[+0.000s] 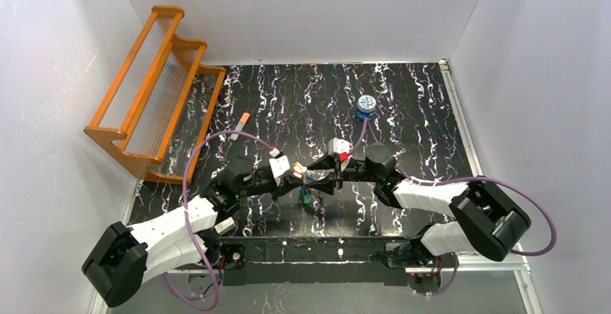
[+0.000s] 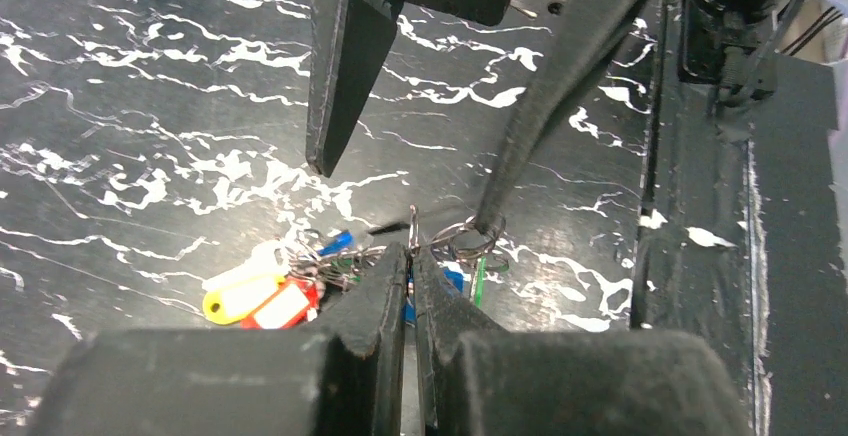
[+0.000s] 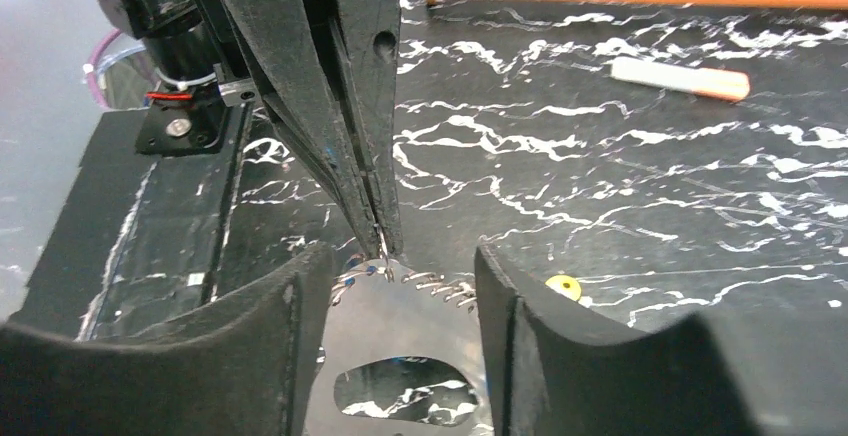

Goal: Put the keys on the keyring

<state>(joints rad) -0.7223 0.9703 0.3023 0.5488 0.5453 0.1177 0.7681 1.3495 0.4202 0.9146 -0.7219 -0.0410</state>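
My left gripper (image 2: 412, 251) is shut on the thin upper band of the keyring (image 3: 410, 326), a pale loop with an oval opening that it holds well above the table. Several small wire rings sit along that band. The keys hang in a bunch below it, with yellow (image 2: 235, 298), red (image 2: 285, 306) and green (image 2: 480, 278) heads showing. My right gripper (image 3: 400, 261) stands open with one finger on each side of the keyring. One of its fingertips (image 2: 490, 224) touches a small wire ring (image 2: 468, 243). In the top view the two grippers (image 1: 302, 175) (image 1: 333, 178) meet at the table's centre, above a green key (image 1: 307, 199).
A small round blue tin (image 1: 366, 105) stands behind the grippers. An orange-tipped white tube (image 1: 240, 123) lies to the back left. An orange tiered rack (image 1: 155, 91) fills the far left corner. White walls enclose the black marbled table (image 1: 418, 127).
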